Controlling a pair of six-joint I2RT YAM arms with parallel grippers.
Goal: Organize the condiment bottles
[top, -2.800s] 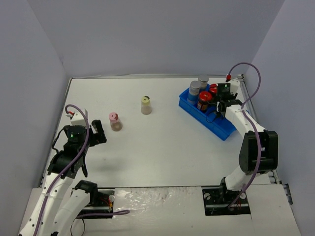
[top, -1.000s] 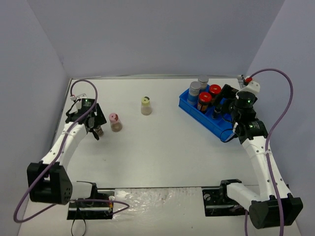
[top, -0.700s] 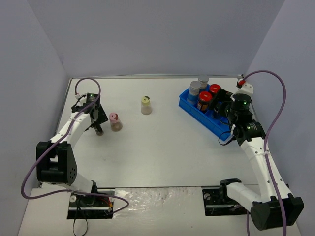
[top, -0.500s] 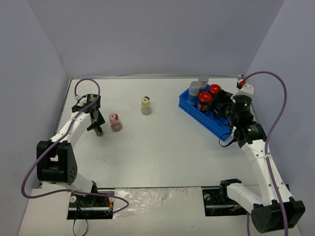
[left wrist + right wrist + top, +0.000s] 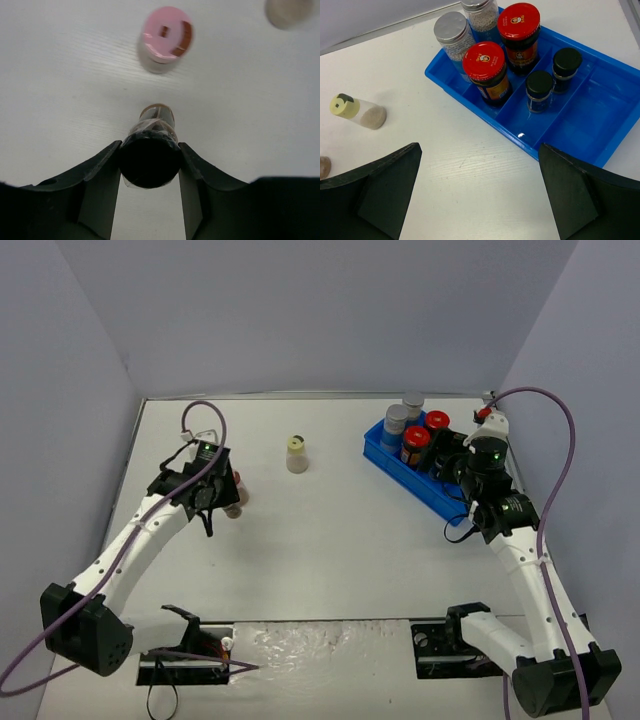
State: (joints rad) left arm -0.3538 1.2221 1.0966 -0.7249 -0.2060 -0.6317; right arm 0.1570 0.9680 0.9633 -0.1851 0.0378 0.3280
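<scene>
- Now the left claw [image 5: 150, 150] is clamped on a tiny jar [image 5: 150, 160], tilted, cap up, just beside the pink-lidded jar [image 5: 165, 37] on the table [image 5: 60, 75].
- A second ago that claw stood open farther left; it has closed and swung right.
- Right claw [image 5: 470, 200] hangs spread wide by the tray [image 5: 600, 135].

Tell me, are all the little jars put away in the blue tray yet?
Not yet. Six jars stand in the blue tray: two grey-capped, two red-lidded, two tiny dark-capped. The left gripper is shut on a third tiny jar. The pink-lidded jar and cream-lidded jar wait on the table.
</scene>
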